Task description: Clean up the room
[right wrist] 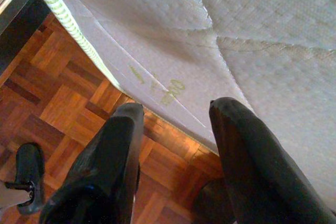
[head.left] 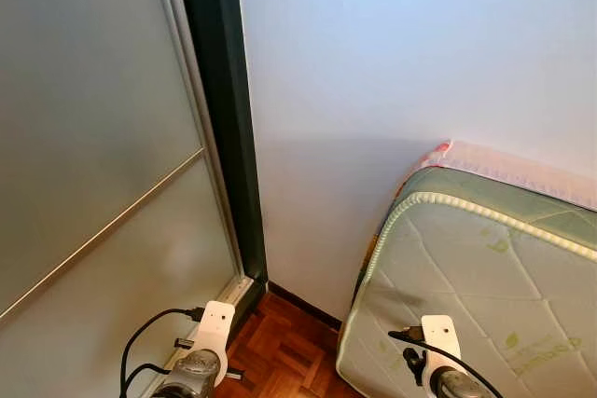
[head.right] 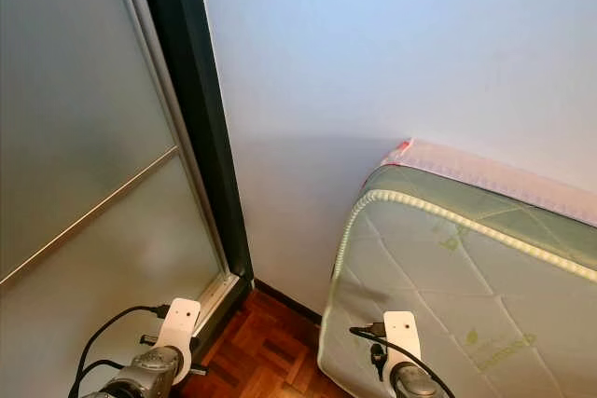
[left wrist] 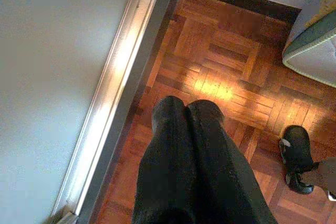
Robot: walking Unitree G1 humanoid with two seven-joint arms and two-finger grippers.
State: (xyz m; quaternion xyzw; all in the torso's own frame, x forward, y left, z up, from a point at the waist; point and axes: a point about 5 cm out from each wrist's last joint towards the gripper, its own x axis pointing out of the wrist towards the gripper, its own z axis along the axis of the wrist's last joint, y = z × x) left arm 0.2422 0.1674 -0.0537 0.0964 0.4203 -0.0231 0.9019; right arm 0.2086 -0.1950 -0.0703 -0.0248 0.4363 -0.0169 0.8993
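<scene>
White wall [head.left: 373, 90] ahead; quilted pale-green mattress [head.left: 485, 305] at four o'clock. Left hand [left wrist: 187, 109] clenched, right hand [right wrist: 176, 116] released, both hanging idle.

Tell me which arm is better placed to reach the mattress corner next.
Probably the right. The right gripper hangs open directly over the mattress edge, while the left gripper is shut over bare parquet floor beside the sliding door track, farther from the mattress.

Quilted cloth mattress [head.left: 485, 295], glossy wood parquet [left wrist: 231, 66]
</scene>
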